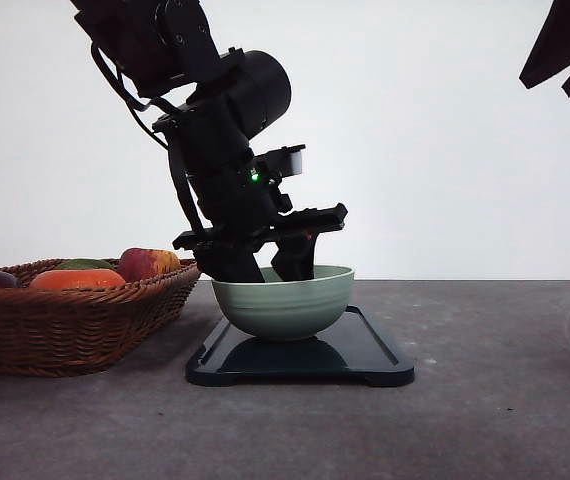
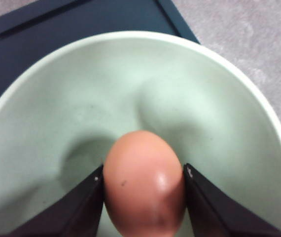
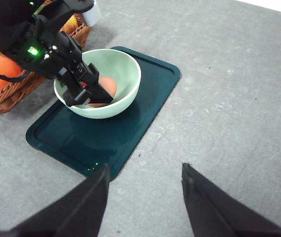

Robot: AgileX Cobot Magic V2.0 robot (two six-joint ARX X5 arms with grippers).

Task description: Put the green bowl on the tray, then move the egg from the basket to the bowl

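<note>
Grey tabletop (image 3: 229, 98); left claw (image 2: 143, 180) grasps smooth reddish-brown egg (image 2: 144, 185); right claw (image 3: 144, 197) released.

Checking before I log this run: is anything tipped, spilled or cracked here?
Nothing stands out. The green bowl sits upright on the tray, and the left claw holds the egg, seemingly intact, inside it.

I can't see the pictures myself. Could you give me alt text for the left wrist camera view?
A reddish-brown egg is gripped between the two black fingers of the left gripper, inside a pale green bowl. The bowl sits on a black tray, on a grey tabletop.
</note>
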